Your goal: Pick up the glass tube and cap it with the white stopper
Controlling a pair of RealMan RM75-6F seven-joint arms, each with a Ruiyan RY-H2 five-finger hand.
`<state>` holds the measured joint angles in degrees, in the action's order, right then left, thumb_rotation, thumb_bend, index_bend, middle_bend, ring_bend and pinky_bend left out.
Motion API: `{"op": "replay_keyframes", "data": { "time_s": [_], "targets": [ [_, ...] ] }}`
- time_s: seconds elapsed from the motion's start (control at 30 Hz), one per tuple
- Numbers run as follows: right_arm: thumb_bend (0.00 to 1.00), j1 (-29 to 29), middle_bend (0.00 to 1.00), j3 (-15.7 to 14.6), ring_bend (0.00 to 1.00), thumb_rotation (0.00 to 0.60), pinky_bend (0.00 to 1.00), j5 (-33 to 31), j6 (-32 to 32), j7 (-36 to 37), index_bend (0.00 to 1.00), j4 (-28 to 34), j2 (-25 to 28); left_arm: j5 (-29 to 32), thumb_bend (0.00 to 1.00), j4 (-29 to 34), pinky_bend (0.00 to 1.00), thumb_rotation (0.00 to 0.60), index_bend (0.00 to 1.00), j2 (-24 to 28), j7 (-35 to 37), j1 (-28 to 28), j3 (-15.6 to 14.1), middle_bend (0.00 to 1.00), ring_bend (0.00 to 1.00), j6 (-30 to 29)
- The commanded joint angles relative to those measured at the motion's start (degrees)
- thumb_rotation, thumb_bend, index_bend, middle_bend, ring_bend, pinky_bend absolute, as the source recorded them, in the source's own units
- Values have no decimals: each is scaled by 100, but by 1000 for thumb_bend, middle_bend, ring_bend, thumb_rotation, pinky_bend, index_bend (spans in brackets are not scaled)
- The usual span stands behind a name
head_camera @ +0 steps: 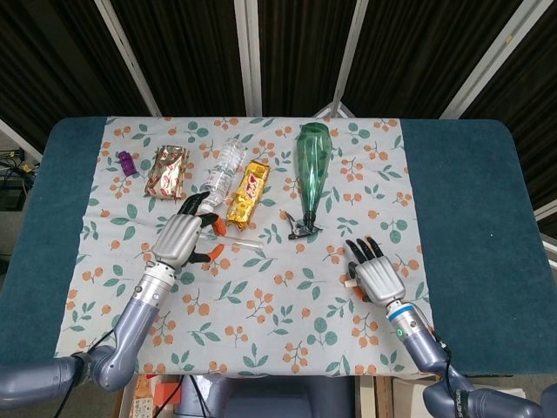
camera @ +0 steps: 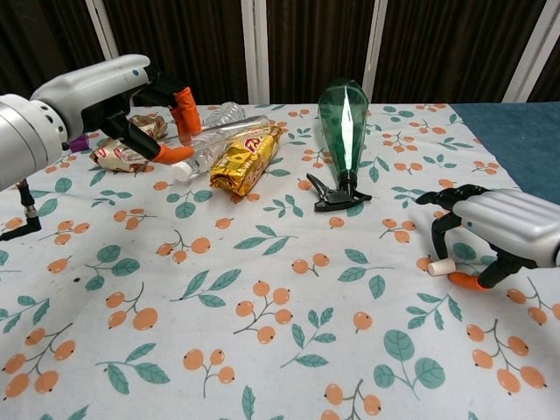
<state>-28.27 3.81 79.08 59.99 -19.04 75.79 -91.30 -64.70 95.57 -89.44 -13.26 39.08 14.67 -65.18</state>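
Near the counter's (head_camera: 461,200) front right, the right hand (camera: 503,229) arches over the white stopper (camera: 439,267), fingers spread, gripping nothing. Left of centre, the left hand (camera: 105,96) pinches the glass tube (camera: 229,129) above the cloth (camera: 262,306), beside the gold snack pack (camera: 242,162); open cloth lies between both hands.
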Motion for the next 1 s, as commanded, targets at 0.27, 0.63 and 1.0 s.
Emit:
{"op": "replay_keyframes", "data": {
  "time_s": [0.27,0.63,1.0],
  "targets": [
    [416,29,108,17,0,600,0,99,210,29,590,117,93,8,509,40,0,600,667,-8,-39,-1,-21,511,55,-16],
    [416,160,109,270,0,600,0,259,945,-20,594,139,302,237,509,78,0,600,669,-188,-211,42,-8,514,55,-18],
    [416,83,109,771,0,600,0,549,1792,110,594,-288,319,1427,509,-144,0,600,669,-1129,-639,315,526,526,67,-277]
  ]
}}
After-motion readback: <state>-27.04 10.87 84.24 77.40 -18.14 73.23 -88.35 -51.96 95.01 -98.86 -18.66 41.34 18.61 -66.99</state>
